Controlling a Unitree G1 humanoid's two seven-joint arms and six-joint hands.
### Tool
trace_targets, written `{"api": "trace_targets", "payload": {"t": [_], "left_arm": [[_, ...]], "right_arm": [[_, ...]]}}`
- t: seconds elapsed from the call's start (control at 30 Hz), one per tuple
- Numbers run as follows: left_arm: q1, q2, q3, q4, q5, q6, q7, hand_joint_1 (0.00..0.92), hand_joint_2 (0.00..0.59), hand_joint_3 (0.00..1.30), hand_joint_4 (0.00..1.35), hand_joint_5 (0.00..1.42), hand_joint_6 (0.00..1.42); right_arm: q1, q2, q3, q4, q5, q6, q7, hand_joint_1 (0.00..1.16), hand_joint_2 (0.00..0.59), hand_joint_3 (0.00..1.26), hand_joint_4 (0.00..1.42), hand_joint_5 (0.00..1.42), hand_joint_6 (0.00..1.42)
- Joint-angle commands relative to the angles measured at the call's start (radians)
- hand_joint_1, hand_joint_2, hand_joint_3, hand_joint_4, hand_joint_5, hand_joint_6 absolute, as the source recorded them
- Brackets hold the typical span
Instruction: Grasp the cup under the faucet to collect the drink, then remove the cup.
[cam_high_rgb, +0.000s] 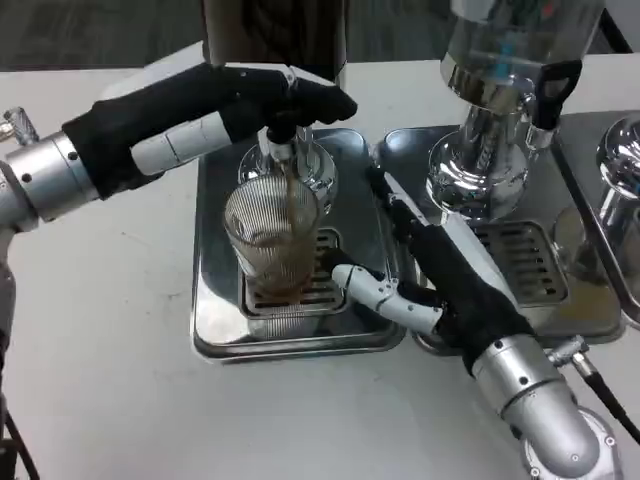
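The cup (272, 240), a ribbed clear glass, stands on the slotted grate of the metal drip tray (215, 300), right under the faucet (283, 150). A thin brown stream of drink (289, 190) runs from the faucet into it, and brown liquid has collected in its lower part.

The left hand (235, 105) reaches in above and behind the cup, its dark fingers (320, 98) laid over the top of the faucet, pressing on it. The fingers are stretched forward rather than curled, and there is nothing else in the hand. The cup sits just below and in front of these fingers, apart from them.

The right hand (425, 275) lies to the right of the cup, over the edge of the drip tray, palm turned toward the cup. It is open and holds nothing: the white thumb (375, 290) points toward the base of the cup and comes very close to it, while the upper fingers extend along the tray's right rim, away from the glass. Whether the thumb tip actually touches the cup I cannot tell; the fingers are not closed around it.

Beyond the right hand, on its far side, stands a second dispenser (495, 140) with a shiny round body, on its own tray (540, 260) with a grate. Everything rests on the white table (100, 380).
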Motion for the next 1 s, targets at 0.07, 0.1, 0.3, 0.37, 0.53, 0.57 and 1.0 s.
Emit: {"api": "trace_targets", "payload": {"t": [0.07, 0.1, 0.3, 0.37, 0.53, 0.57, 1.0], "left_arm": [[0.027, 0.009, -0.022, -0.007, 0.023, -0.002, -0.017, 0.000, 0.069, 0.34, 0.24, 0.19, 0.18], [0.027, 0.010, -0.022, -0.006, 0.023, -0.002, -0.016, 0.000, 0.069, 0.34, 0.24, 0.19, 0.18], [0.030, 0.012, -0.023, -0.011, 0.025, -0.005, -0.013, 0.000, 0.071, 0.35, 0.25, 0.19, 0.19], [0.030, 0.014, -0.023, -0.011, 0.026, -0.006, -0.012, 0.000, 0.071, 0.35, 0.25, 0.19, 0.19], [0.033, 0.016, -0.024, -0.015, 0.028, -0.008, -0.009, 0.000, 0.072, 0.35, 0.25, 0.19, 0.19], [0.034, 0.016, -0.024, -0.016, 0.028, -0.008, -0.009, 0.000, 0.072, 0.35, 0.25, 0.19, 0.19], [0.044, 0.020, -0.025, -0.029, 0.027, -0.006, -0.003, 0.000, 0.073, 0.35, 0.26, 0.20, 0.19]], "right_arm": [[-0.045, -0.002, 0.012, 0.031, -0.007, 0.012, 0.018, 0.53, 0.238, 0.00, 0.00, 0.00, 0.02], [-0.050, -0.002, 0.014, 0.036, -0.008, 0.013, 0.019, 0.53, 0.238, 0.00, 0.00, 0.00, 0.02], [-0.083, -0.003, 0.027, 0.072, -0.011, 0.015, 0.028, 0.53, 0.238, 0.00, 0.00, 0.00, 0.00], [-0.095, -0.002, 0.031, 0.084, -0.014, 0.017, 0.031, 0.53, 0.238, 0.00, 0.00, 0.00, 0.00], [-0.122, 0.006, 0.034, 0.111, -0.016, 0.020, 0.025, 0.53, 0.242, 0.00, 0.00, 0.00, 0.00], [-0.125, 0.007, 0.034, 0.115, -0.016, 0.020, 0.024, 0.53, 0.243, 0.00, 0.00, 0.00, 0.00], [-0.173, 0.019, 0.031, 0.170, -0.009, 0.017, 0.022, 0.52, 0.246, 0.00, 0.00, 0.00, 0.00]]}}
